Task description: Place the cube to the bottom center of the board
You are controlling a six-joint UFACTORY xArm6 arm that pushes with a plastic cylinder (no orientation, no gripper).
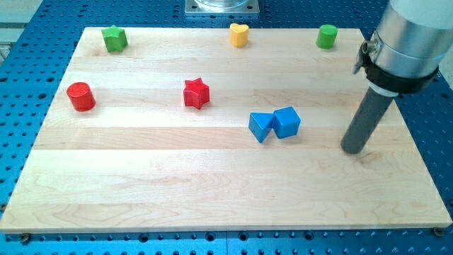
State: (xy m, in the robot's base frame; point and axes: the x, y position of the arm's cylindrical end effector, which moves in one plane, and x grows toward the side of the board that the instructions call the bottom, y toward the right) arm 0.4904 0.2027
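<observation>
Approach step, nothing pushed yet. My tip (pixel 352 149) resting on the bench (pixel 212 191), well right of the blue cube (pixel 287 122); bare rod, no tool holding anything. Cube apparently touching another blue block (pixel 261 127). Next: circling above, then pushing down-left toward bottom center.

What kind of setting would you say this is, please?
Probably a robotics lab bench: a wooden board sits on a blue perforated table, small blocks like the red star lie scattered, and my tip rests right of two blue blocks.
</observation>
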